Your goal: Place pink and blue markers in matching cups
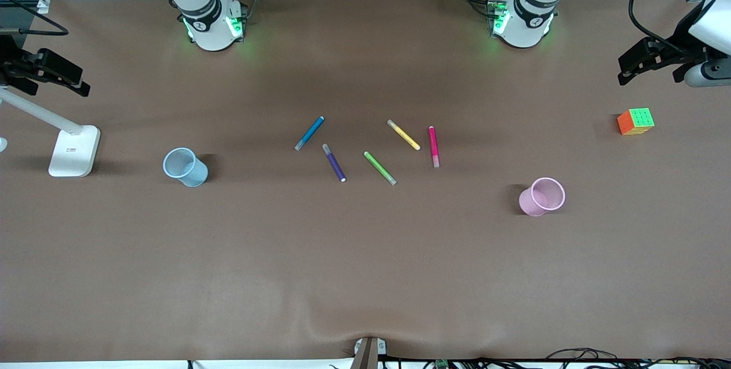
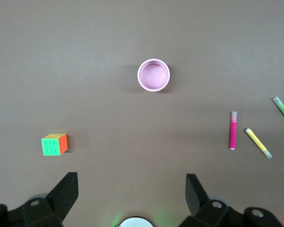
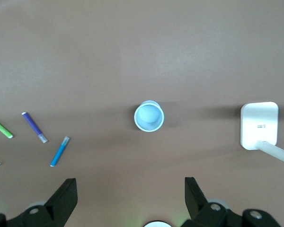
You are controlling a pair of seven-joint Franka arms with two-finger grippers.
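The pink marker (image 1: 434,146) and the blue marker (image 1: 309,132) lie flat mid-table among other markers. The light blue cup (image 1: 185,167) stands upright toward the right arm's end. The light pink cup (image 1: 541,196) stands upright toward the left arm's end. My left gripper (image 1: 648,75) is open and empty, high over the left arm's end of the table; its wrist view shows the pink cup (image 2: 153,74) and pink marker (image 2: 233,131). My right gripper (image 1: 54,80) is open and empty, high over the right arm's end; its wrist view shows the blue cup (image 3: 149,116) and blue marker (image 3: 59,152).
A purple marker (image 1: 334,162), a green marker (image 1: 380,168) and a yellow marker (image 1: 404,135) lie between the blue and pink ones. A colour cube (image 1: 635,121) sits at the left arm's end. A white stand base (image 1: 74,152) sits at the right arm's end.
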